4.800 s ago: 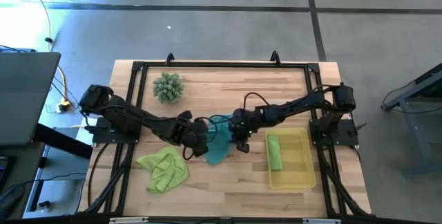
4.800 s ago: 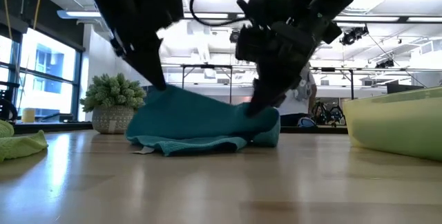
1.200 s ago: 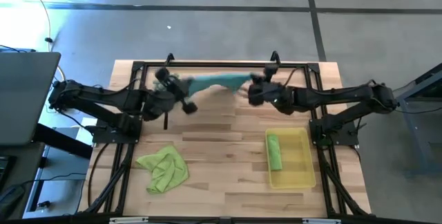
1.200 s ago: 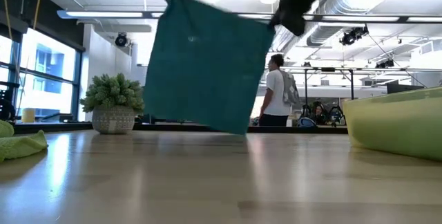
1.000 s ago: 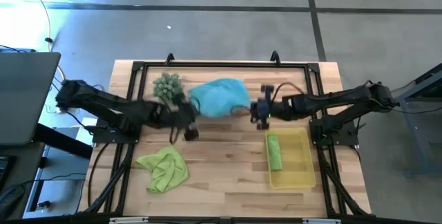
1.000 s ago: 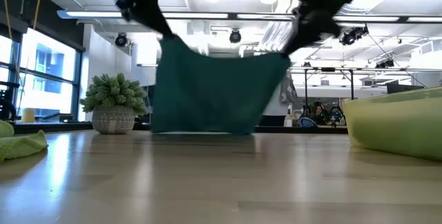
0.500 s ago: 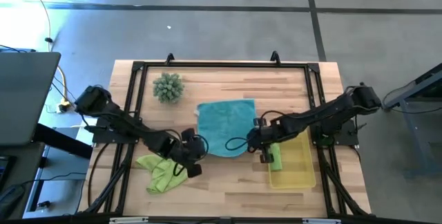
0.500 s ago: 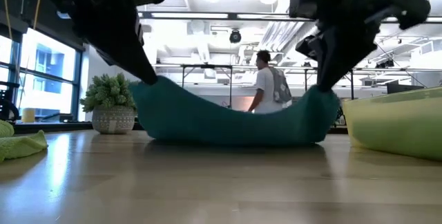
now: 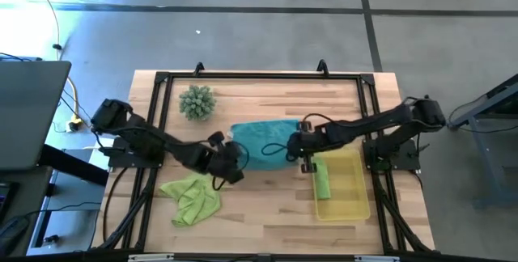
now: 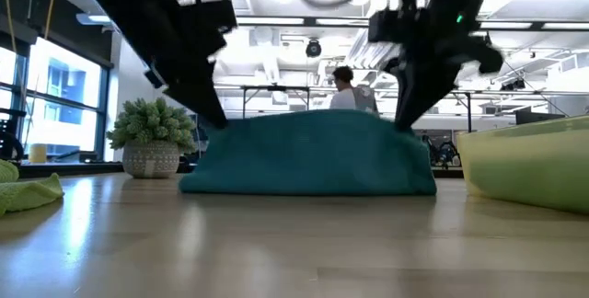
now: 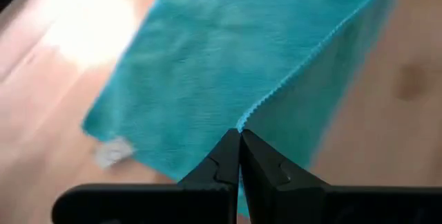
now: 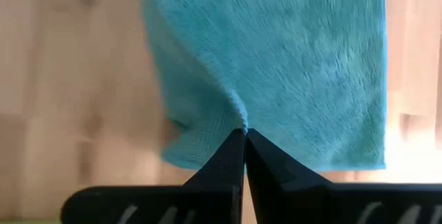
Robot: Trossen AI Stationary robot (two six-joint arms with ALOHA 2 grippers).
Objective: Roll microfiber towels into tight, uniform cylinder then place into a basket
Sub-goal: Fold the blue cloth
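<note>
The teal microfiber towel [image 9: 261, 139] lies mid-table, its far part flat on the wood and its near edge [image 10: 308, 121] raised and stretched between my two grippers. My left gripper [image 9: 233, 158] is shut on the towel's left end and my right gripper [image 9: 294, 150] on its right end. A crumpled lime green towel [image 9: 193, 198] lies at the near left. Another green towel [image 9: 322, 179], rolled up, lies in the yellow basket [image 9: 350, 191] at the right. My left gripper pinches the towel's near left corner [image 11: 243, 122], at the hemmed edge, between its two fingertips. It comes slanting down from the table's left. The corner is lifted off the wood; the cloth falls away from it onto the table. My right gripper pinches the towel's near right corner [image 12: 242, 122] between its two fingertips, slanting steeply down from the table's right. The cloth puckers at the fingertips. That corner is lifted, and the rest of the towel [image 12: 290, 58] spreads on the table beyond it.
A spiky green plant ball [image 9: 197, 102] in a pot stands at the far left. A black frame [image 9: 259, 74] runs round the table's edges. People stand in the room behind the table [image 10: 345, 91]. Bare wood lies along the near edge [image 9: 259, 221].
Both grippers have come down and toward the table's near edge with the hanging towel, laying it flat on the wood. They then went back toward the far edge, carrying the near edge up over the flat part, which has stayed where it was. Both stayed shut.
</note>
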